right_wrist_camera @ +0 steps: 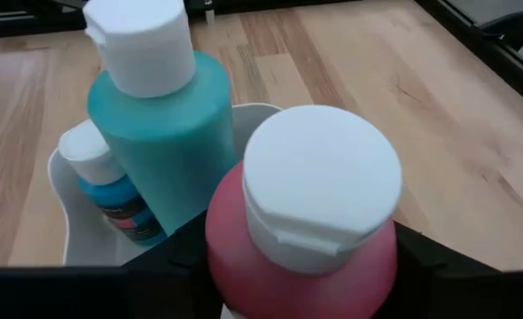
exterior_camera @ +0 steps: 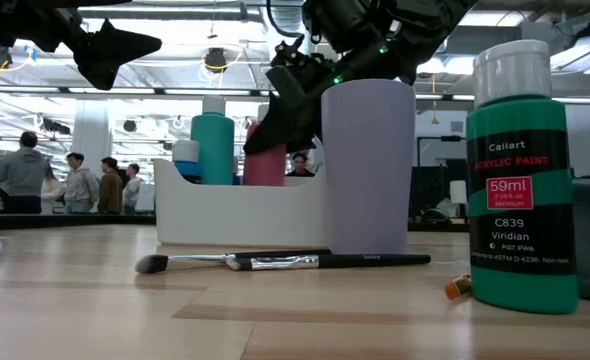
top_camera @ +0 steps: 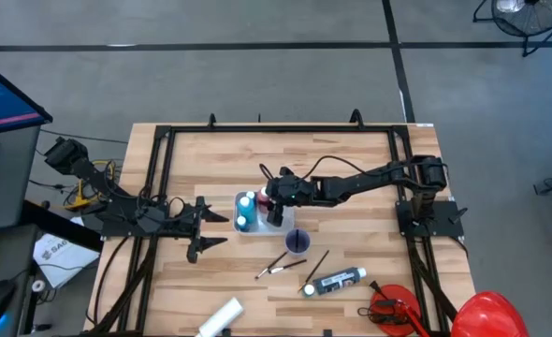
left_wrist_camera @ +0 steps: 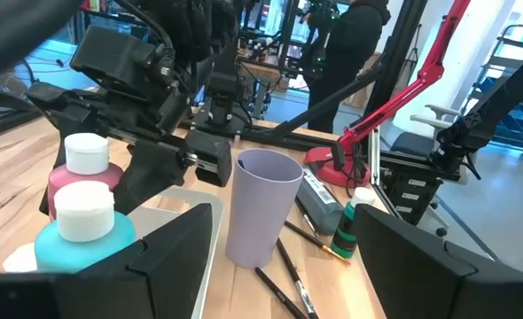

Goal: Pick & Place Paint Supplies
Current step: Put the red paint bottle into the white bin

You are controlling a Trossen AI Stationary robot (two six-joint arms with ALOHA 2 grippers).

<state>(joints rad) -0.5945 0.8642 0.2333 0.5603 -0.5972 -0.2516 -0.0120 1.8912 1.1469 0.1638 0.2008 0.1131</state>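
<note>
A white tray (top_camera: 241, 227) holds a teal bottle (right_wrist_camera: 168, 142) and a small blue bottle (right_wrist_camera: 111, 190), both standing. My right gripper (top_camera: 274, 204) reaches over the tray from the table's right and is shut on a pink-red bottle with a white cap (right_wrist_camera: 319, 190). In the low view this bottle (exterior_camera: 265, 160) stands upright, with its lower part hidden behind the tray wall (exterior_camera: 245, 210). My left gripper (top_camera: 218, 229) hangs open left of the tray, touching nothing. Two thin brushes (top_camera: 281, 267) lie on the table near a lilac cup (top_camera: 297, 241). My right gripper pinches the pink-red bottle's body just below the white cap (right_wrist_camera: 244, 266), one dark finger (right_wrist_camera: 168, 261) on each side. The fingers come slanting down from the table's right. The bottle is upright. The tray wall hides its base, so I cannot tell whether it rests in the tray.
A green bottle (exterior_camera: 520, 170) stands near the table's near edge, beside a dark tube with a white cap (top_camera: 337, 280) lying flat. A white tube (top_camera: 220, 318) lies near the front edge. A red tool (top_camera: 393, 309) and a red dome (top_camera: 486, 314) sit at the right front corner. People stand in the room behind.
</note>
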